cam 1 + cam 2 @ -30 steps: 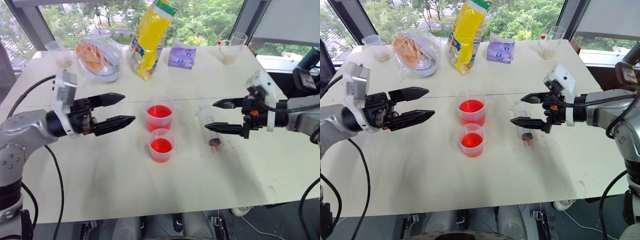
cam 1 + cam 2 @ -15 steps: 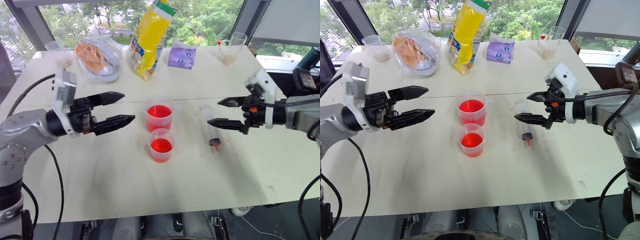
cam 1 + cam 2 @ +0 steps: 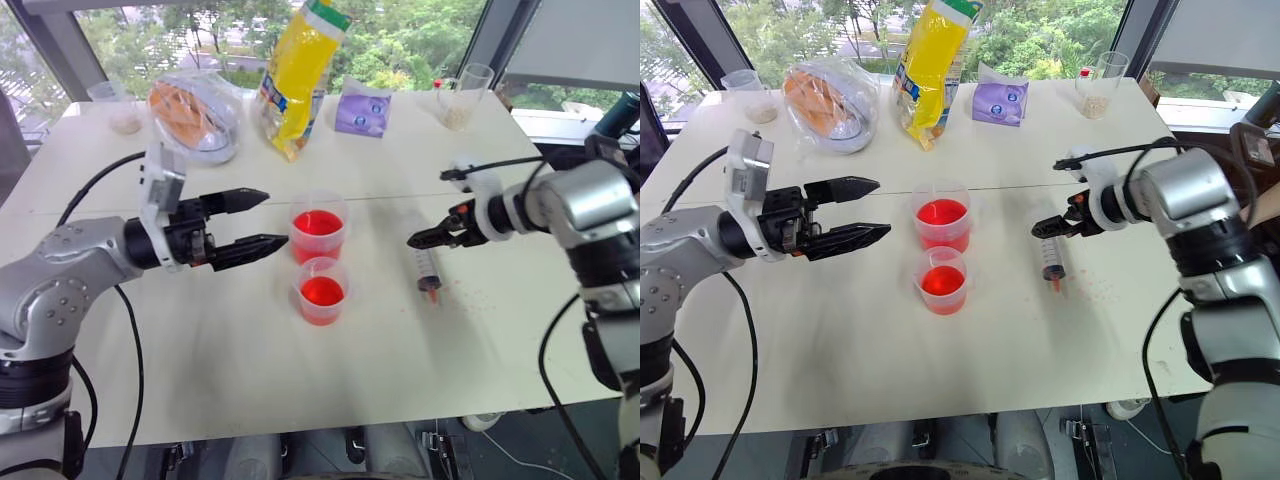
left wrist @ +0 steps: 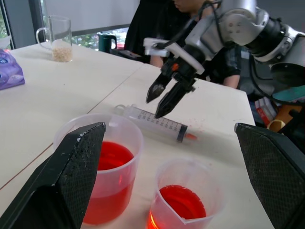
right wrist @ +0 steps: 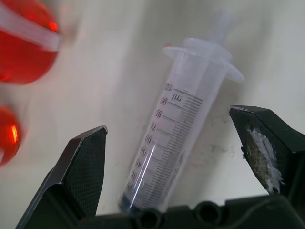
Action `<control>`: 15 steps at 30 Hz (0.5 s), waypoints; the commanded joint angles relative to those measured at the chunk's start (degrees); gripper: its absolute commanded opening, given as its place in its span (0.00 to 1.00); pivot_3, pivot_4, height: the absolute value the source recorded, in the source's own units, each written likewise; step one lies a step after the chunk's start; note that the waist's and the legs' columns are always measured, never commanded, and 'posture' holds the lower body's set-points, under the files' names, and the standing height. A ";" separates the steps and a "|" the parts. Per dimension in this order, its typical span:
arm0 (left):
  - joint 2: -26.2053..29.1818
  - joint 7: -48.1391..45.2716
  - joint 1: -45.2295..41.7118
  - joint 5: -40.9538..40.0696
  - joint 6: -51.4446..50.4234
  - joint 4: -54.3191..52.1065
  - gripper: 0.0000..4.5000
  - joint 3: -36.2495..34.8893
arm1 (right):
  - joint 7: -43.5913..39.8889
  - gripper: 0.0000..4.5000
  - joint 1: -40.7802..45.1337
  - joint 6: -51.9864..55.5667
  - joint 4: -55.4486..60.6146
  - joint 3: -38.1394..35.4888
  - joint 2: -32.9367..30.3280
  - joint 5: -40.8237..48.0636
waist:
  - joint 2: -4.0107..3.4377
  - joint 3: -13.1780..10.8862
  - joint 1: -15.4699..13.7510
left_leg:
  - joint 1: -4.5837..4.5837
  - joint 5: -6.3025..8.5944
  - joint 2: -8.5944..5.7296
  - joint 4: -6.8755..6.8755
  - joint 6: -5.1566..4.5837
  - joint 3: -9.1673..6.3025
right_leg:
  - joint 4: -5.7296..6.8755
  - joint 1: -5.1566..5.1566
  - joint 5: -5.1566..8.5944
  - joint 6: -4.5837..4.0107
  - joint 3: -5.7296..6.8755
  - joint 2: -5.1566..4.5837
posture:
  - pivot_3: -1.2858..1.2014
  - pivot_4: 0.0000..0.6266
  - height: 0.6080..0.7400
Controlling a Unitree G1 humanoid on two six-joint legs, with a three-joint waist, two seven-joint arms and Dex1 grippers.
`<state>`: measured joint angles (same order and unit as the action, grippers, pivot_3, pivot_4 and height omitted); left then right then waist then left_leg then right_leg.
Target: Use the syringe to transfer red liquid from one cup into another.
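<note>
Down and forward comes the right gripper since a second ago, its fingers now tipped steeply toward the table right over the syringe, where before it hung level above it. Its two black fingers stand wide apart, and in the right wrist view the syringe barrel lies between them, not yet pinched; nothing is held.

Nearest of the things on the white table is a small clear cup with red liquid in it. Just behind it, close or touching, stands a second, slightly larger cup, also part full of red. To the right of the pair lies the syringe, flat on the table, its red-stained tip toward the near edge and its flanged plunger end toward the far side, well apart from both cups.

Over on the left, the left gripper hangs level, pointing at the larger cup, fingers spread wide and empty, tips just short of the cup wall; it has edged a little closer to the cups. The left wrist view looks straight across both cups to the syringe with the right gripper poised above it.

Along the far side: a small cup at far left, a clear bag with something orange inside, a tall yellow bag, a purple packet and a glass mug with pale grains.
</note>
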<state>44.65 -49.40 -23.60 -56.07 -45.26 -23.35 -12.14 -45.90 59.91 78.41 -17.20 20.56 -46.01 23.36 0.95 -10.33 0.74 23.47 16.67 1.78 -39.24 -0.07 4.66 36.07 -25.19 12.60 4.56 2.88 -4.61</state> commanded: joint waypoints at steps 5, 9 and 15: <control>-0.23 2.47 3.41 -0.20 1.41 -5.02 1.00 -2.78 | 1.17 0.99 4.50 -3.63 -10.84 4.33 6.20 -7.36 | 0.00 0.00 0.04 | 0.00 0.01 0.00 0.00 -0.01 0.00 | 0.00 0.01 0.00 0.00 0.00 -0.01 | 0.52 0.24 1.00; -0.30 3.99 5.14 -0.40 1.86 -6.42 1.00 -3.72 | 0.04 0.99 4.41 -5.33 -12.71 6.61 8.37 -9.70 | 0.00 0.00 0.03 | 0.01 0.00 0.01 0.01 -0.01 -0.01 | 0.03 -0.01 0.00 0.01 0.00 0.00 | 0.52 0.24 1.00; 0.21 4.51 7.03 -0.61 2.00 -7.61 1.00 -4.89 | -0.81 0.70 4.33 -5.50 -14.62 6.54 10.86 -12.30 | 0.01 0.02 0.15 | -0.08 0.00 0.01 0.00 0.00 -0.02 | 0.02 0.08 -0.01 0.00 0.01 0.00 | 0.52 0.24 1.00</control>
<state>44.37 -44.93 -16.46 -55.96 -44.41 -29.50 -14.96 -45.96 63.50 72.49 -31.74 26.91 -35.95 11.28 0.96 -10.31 0.89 23.38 16.66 1.79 -39.23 -0.07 4.64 36.11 -25.11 12.59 4.56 2.89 -4.61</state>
